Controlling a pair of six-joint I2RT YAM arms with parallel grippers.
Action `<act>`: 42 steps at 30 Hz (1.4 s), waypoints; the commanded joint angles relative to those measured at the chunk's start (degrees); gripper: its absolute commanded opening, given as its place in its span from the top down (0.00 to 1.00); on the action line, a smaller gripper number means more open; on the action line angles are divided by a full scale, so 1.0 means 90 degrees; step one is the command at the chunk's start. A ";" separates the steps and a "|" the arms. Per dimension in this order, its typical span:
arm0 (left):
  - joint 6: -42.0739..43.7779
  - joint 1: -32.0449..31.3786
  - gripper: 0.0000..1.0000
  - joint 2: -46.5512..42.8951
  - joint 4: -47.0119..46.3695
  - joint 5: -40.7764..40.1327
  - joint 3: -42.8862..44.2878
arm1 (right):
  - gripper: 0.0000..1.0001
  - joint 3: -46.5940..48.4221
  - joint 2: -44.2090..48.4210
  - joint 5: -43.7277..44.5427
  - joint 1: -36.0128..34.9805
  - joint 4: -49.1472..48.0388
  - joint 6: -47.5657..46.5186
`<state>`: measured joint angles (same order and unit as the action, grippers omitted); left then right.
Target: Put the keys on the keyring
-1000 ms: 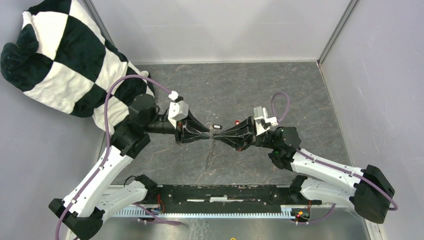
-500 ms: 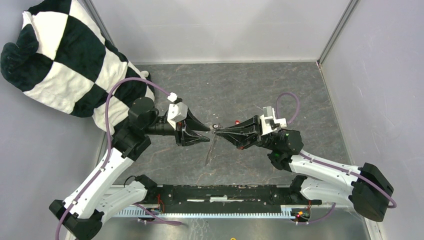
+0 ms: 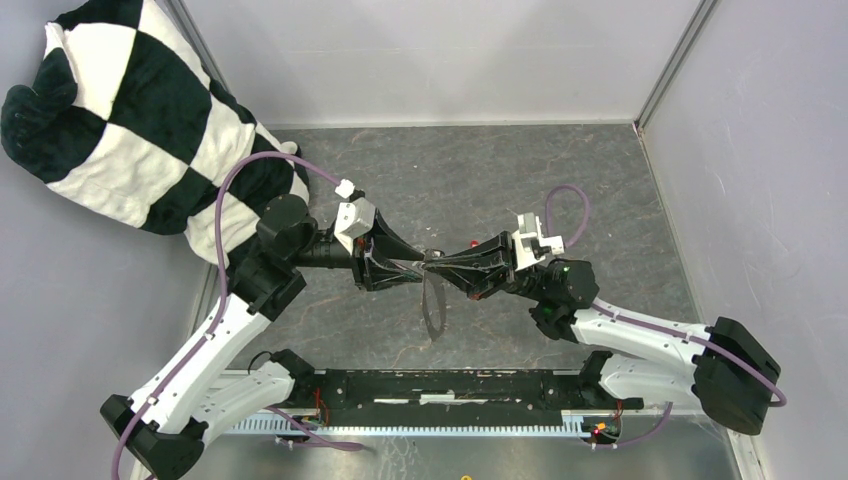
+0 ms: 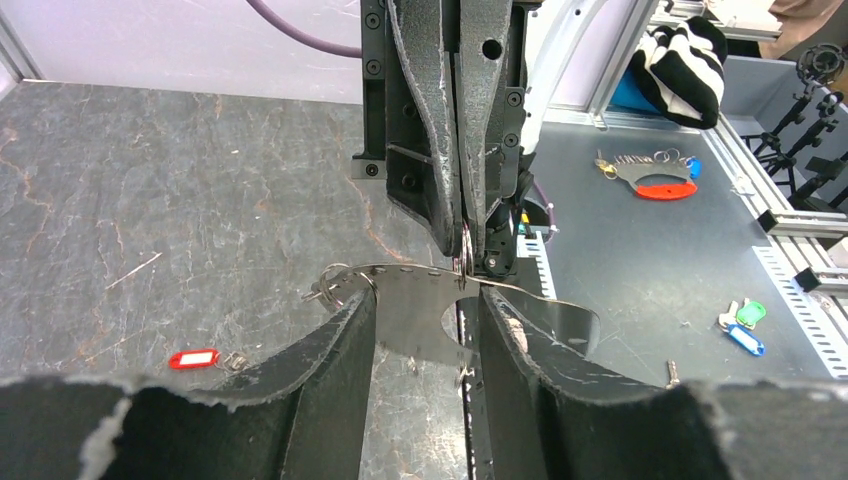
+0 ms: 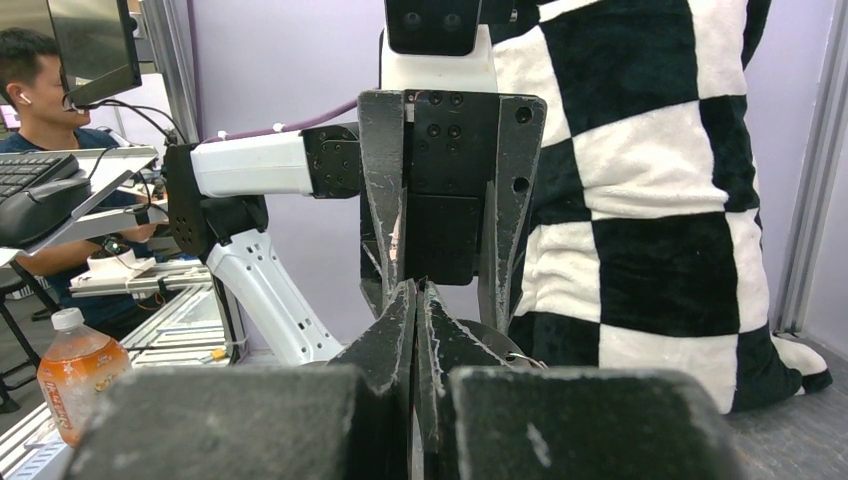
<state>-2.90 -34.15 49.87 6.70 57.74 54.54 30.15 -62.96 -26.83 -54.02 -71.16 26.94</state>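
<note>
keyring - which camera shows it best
Left wrist view: the keyring sits broadside between the left fingers, pinched at its upper edge by the right fingers. The top view shows only a thin grey strip below where the fingers meet. The right wrist view's own shut fingers hide nearly all of it.

Top external: high behind the bases, looking down on both arms. Left wrist: close behind left gripper (image 4: pixel 420 320), facing right gripper (image 4: pixel 465 245) head-on. Right wrist: mirrored. All share keyring (image 4: pixel 405 290) at fingertips.
</note>
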 commanded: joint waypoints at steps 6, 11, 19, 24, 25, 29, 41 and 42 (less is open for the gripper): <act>-0.0214 -0.0043 0.52 0.0011 -0.0240 0.0261 0.0016 | 0.99 0.0272 -0.0118 0.0259 -0.0164 -0.0247 -0.0338; -0.0002 -0.0043 0.58 0.0016 -0.0043 0.0121 0.0052 | 0.99 0.0321 -0.0143 0.0377 -0.0304 -0.0057 -0.0586; 0.0181 -0.0044 0.70 0.0015 0.0211 0.0026 0.0151 | 0.99 0.0341 -0.0150 0.0435 -0.0401 0.0285 -0.0943; 0.0283 -0.0048 0.60 -0.0021 0.0494 0.0050 0.0238 | 0.99 0.0339 -0.0014 0.0511 -0.0416 0.0738 -0.1280; 0.0366 -0.0045 0.59 -0.0031 0.0533 0.0058 0.0238 | 0.99 0.0348 0.0012 0.0524 -0.0433 0.0852 -0.1349; 0.0857 -0.0043 0.58 -0.0059 0.0955 0.0048 0.0307 | 0.99 0.0350 0.0166 0.0596 -0.0459 0.1198 -0.1585; 0.1307 -0.0043 0.60 -0.0045 0.1525 -0.0156 0.0424 | 0.99 0.0457 0.0569 0.0913 -0.0457 0.2119 -0.2308; 0.1304 -0.0043 0.60 -0.0025 0.1546 -0.0083 0.0424 | 0.99 0.0475 0.0569 0.0897 -0.0456 0.2143 -0.2308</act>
<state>5.80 -34.24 49.98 19.40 55.16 55.79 31.07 -59.20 -20.82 -58.13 -54.00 9.39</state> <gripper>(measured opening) 0.403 0.012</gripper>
